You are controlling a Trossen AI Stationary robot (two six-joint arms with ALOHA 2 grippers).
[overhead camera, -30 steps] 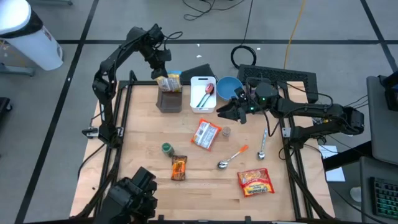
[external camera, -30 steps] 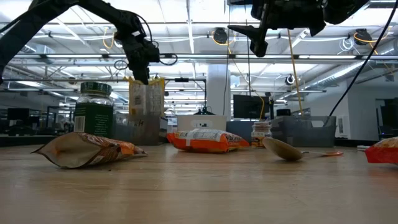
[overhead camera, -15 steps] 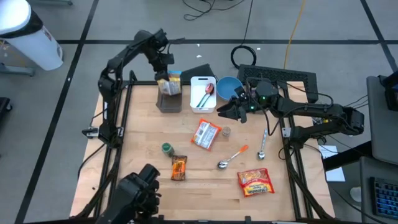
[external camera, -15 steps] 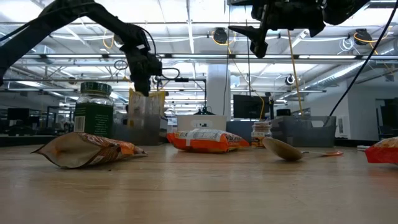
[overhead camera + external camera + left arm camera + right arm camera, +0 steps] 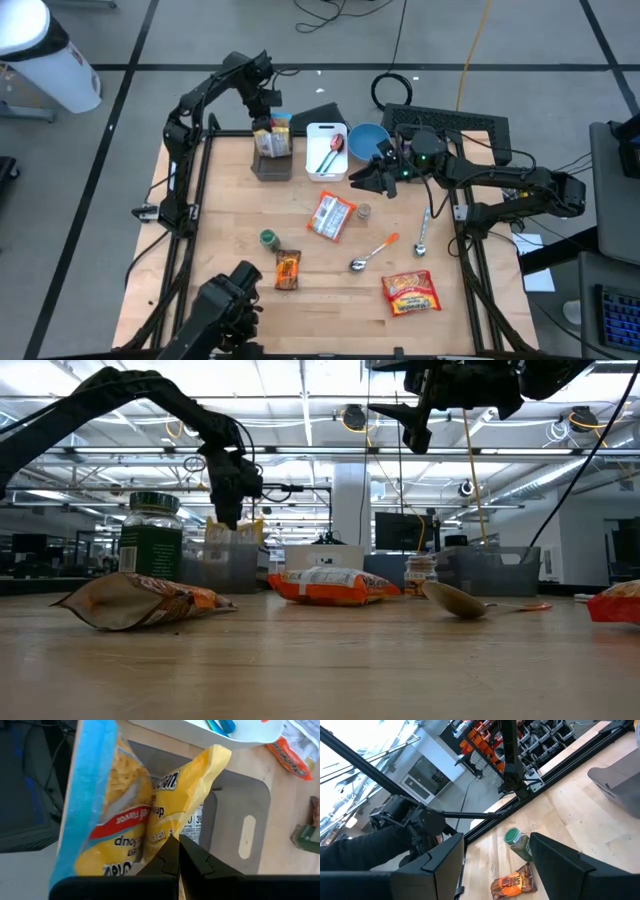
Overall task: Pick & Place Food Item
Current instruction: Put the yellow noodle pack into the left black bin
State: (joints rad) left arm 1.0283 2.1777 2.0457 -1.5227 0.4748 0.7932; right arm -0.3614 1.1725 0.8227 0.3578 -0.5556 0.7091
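I am holding my left gripper [image 5: 268, 122] clenched on the top edge of a yellow noodle-soup packet [image 5: 165, 815], right over the grey bin [image 5: 271, 160] at the table's far left corner. My left wrist view is showing that two packets are standing in the bin: the glossy yellow one, crinkled, between my closed fingers [image 5: 172, 860], and a blue-edged one [image 5: 100, 805] pressed against it. From above they are showing as a small patch of yellow and blue.

The grey bin is matte plastic, rectangular with rounded corners, with a slot handle. Just beside it, toward the right arm, a white rectangular tray [image 5: 327, 151] is holding utensils, and beyond that a round blue bowl [image 5: 367, 139] is sitting.

My right gripper [image 5: 366, 178] is hanging released, jaws apart and empty, above the table near the blue bowl. Its wrist view is showing the green-lidded jar [image 5: 516, 841] standing upright.

The low view is showing the jar's glass sides and the puffed shape of the nearest foil snack bag [image 5: 135, 600].

On the wooden table [image 5: 220, 240], nearer than the bin, I am counting three flat snack bags, two metal spoons [image 5: 421, 236], one green-lidded jar and one small spice jar [image 5: 364, 212].
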